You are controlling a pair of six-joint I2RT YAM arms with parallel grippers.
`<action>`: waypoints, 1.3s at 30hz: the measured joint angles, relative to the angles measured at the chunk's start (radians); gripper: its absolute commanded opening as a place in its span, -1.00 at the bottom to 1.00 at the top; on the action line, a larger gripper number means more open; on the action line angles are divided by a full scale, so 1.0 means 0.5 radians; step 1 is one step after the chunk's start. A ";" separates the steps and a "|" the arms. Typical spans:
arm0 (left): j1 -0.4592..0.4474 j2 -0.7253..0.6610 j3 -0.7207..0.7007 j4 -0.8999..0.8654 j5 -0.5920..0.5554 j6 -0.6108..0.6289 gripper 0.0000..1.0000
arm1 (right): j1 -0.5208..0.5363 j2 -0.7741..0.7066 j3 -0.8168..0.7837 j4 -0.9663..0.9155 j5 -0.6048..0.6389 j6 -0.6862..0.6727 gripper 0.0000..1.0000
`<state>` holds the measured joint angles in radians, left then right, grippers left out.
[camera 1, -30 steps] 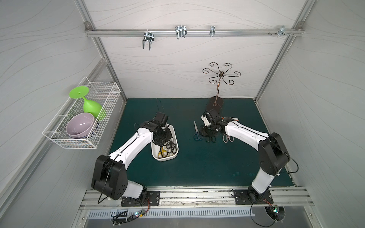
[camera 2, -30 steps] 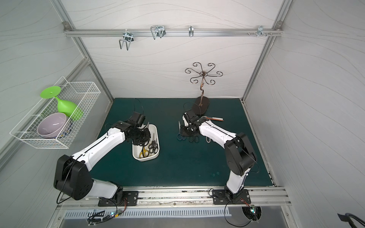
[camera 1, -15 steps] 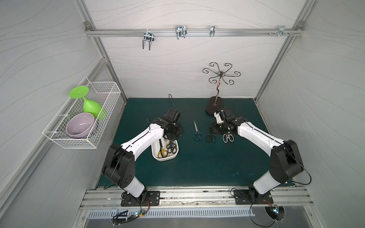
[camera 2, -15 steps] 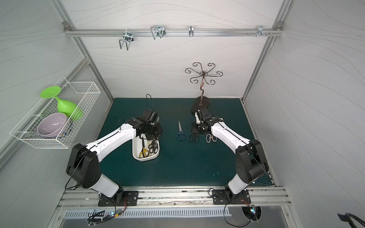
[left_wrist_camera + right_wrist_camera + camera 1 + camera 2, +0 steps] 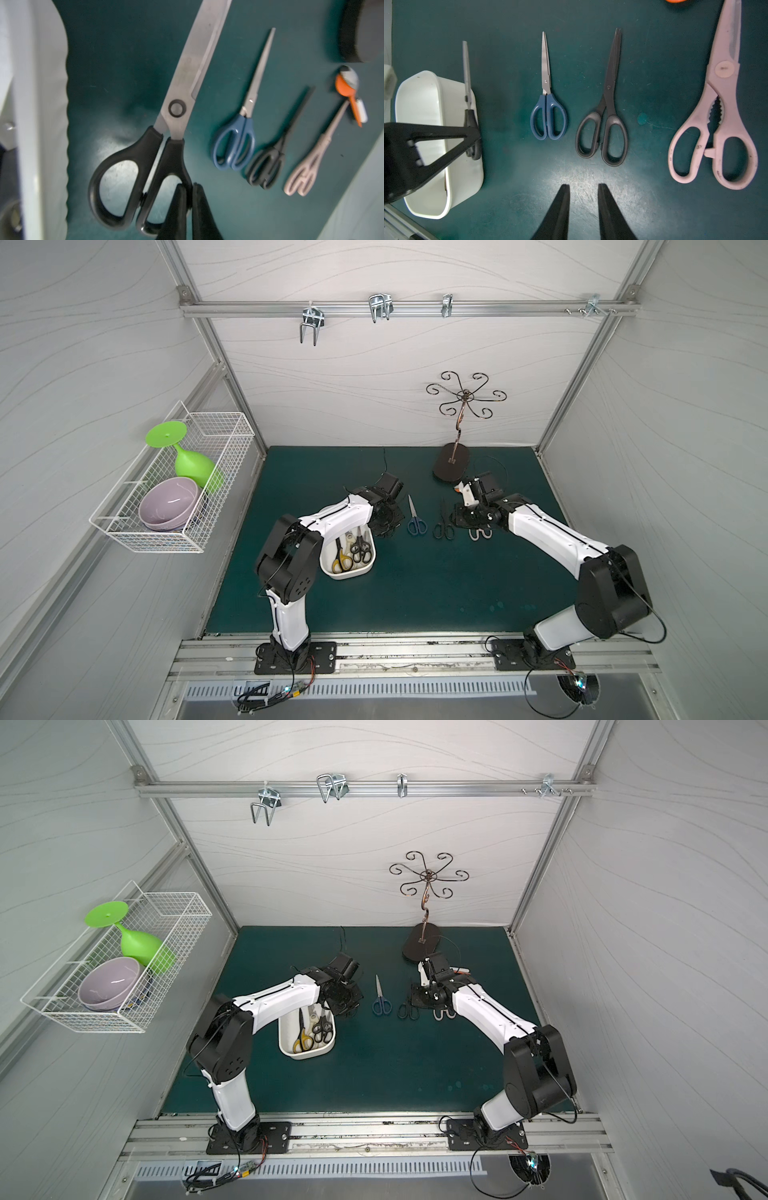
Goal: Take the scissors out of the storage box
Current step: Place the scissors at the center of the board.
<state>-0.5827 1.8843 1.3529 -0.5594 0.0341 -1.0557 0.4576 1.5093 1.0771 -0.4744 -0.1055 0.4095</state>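
Though both top views hide the grip, the left wrist view shows my left claw [image 5: 188, 190] clamped on black scissors [image 5: 176, 108], blades pointing ahead of it; right claw [image 5: 583, 187] apart.

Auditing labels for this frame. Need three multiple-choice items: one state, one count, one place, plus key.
1. The left tool is: A) shut on the black-handled scissors B) open, empty C) shut on nothing
2. Pairs lying ungripped on the mat, outside the storage box: A) one B) three C) five
3. The blue scissors lie: A) in the storage box B) in the left tool C) on the mat, beside the dark grey pair
Key: 1A, its fingers pinch a handle loop; 2B, blue, dark grey and the cream shears; 3C, flat on the mat.
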 measured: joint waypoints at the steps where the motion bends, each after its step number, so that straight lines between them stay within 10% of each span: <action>1: 0.000 0.036 0.016 -0.001 -0.008 -0.002 -1.00 | 0.000 -0.002 -0.004 0.006 -0.003 0.001 -0.43; 21: -0.028 0.422 0.275 0.007 -0.107 -0.045 -1.00 | -0.008 -0.003 -0.099 0.094 -0.048 0.001 -0.43; 28: -0.031 0.435 0.288 0.046 -0.094 -0.049 -0.31 | -0.029 -0.003 -0.099 0.097 -0.053 0.000 -0.43; 39: -0.032 0.436 0.301 0.073 -0.083 -0.027 -0.13 | -0.031 -0.002 -0.099 0.097 -0.069 0.002 -0.43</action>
<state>-0.5987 2.1025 1.5032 -0.5228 -0.0074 -1.0691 0.4423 1.5082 1.0275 -0.4259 -0.1402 0.4103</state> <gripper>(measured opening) 0.424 0.283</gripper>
